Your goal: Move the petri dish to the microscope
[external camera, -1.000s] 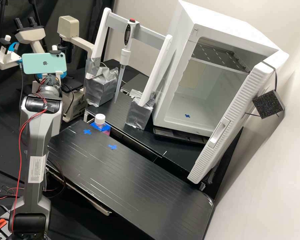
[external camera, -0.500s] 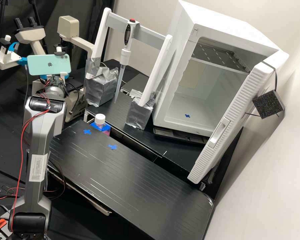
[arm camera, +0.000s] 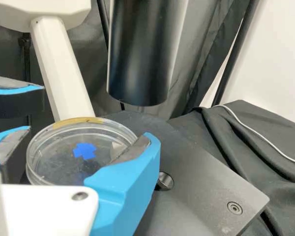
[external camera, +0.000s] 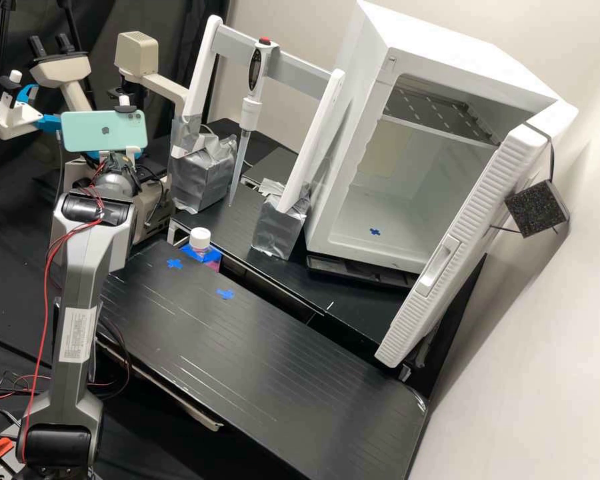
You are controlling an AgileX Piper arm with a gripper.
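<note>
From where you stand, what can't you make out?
- Whether the petri dish touches the dark stage: wrist view, near side behind a blue finger.
- Microscope's middle: high view, behind the phone.
- Bottle's base: high view, behind the bench.

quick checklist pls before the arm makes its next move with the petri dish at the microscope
- petri dish held between the jaws of the gripper: ok
- blue cross seen through the dish: ok
- dish resting flat on the black stage: cannot tell
- enough gap between dish and black tube: cannot tell
- dish let go: not ok, gripper looks shut on it
- white cap on the bottle: ok
</note>
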